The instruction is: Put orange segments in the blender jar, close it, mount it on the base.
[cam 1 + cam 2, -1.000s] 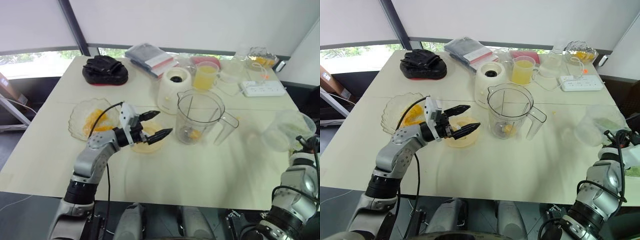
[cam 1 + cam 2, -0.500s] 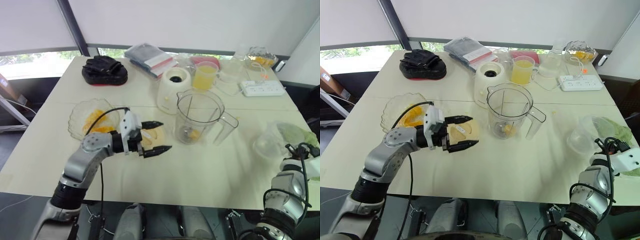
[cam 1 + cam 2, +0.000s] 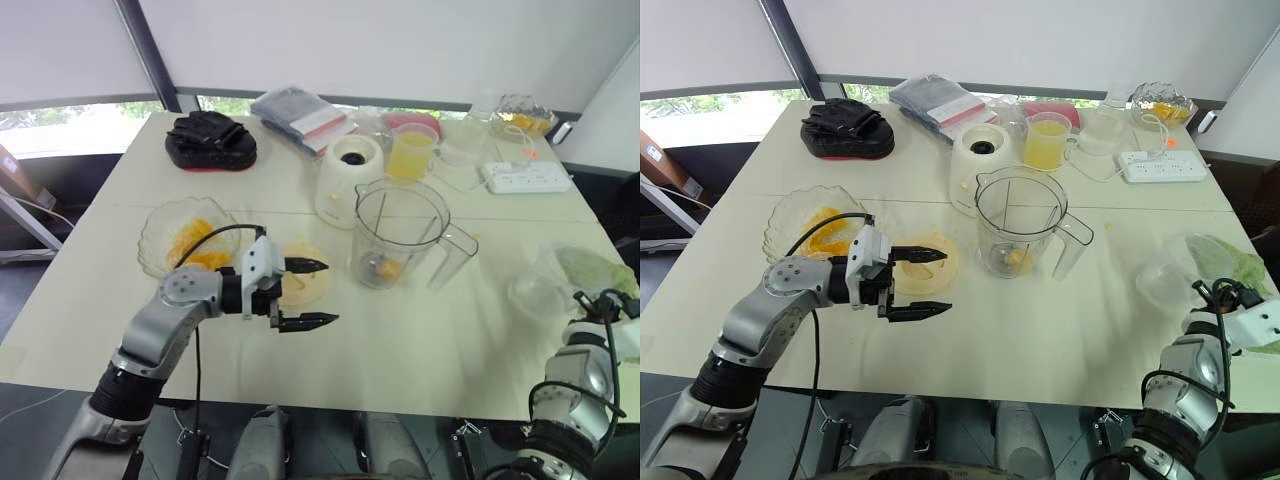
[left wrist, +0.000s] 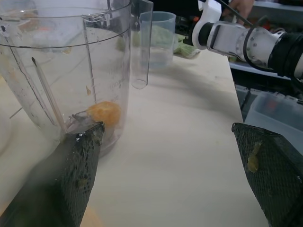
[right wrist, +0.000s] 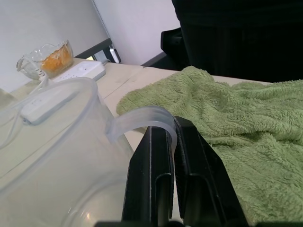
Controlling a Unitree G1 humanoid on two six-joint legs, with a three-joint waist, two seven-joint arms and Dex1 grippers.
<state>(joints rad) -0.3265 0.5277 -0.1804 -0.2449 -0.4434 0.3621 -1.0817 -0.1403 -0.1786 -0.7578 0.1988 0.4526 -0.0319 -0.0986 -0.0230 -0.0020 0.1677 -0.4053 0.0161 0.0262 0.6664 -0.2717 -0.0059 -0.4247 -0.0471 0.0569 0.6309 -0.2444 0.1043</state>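
The clear blender jar [image 3: 400, 232] stands mid-table with one orange segment [image 4: 104, 113] at its bottom. Behind it sits the white blender base [image 3: 349, 178]. A glass bowl of orange segments [image 3: 188, 244] lies to the left, and a pale yellow round dish [image 3: 301, 281] sits between bowl and jar. My left gripper [image 3: 328, 292] hovers open and empty just in front of that dish, pointing toward the jar. At the table's right edge my right gripper [image 5: 173, 135] is shut on the handle of a clear plastic cup [image 3: 535, 296].
A green towel [image 3: 598, 268] lies by the right edge. At the back are a cup of orange juice [image 3: 410, 152], a power strip [image 3: 525, 178], a glass bowl [image 3: 522, 114], a plastic bag [image 3: 298, 114] and black gloves [image 3: 210, 140].
My left gripper has drawn back from the jar toward the near edge, still open. The right arm has brought the clear cup lower.
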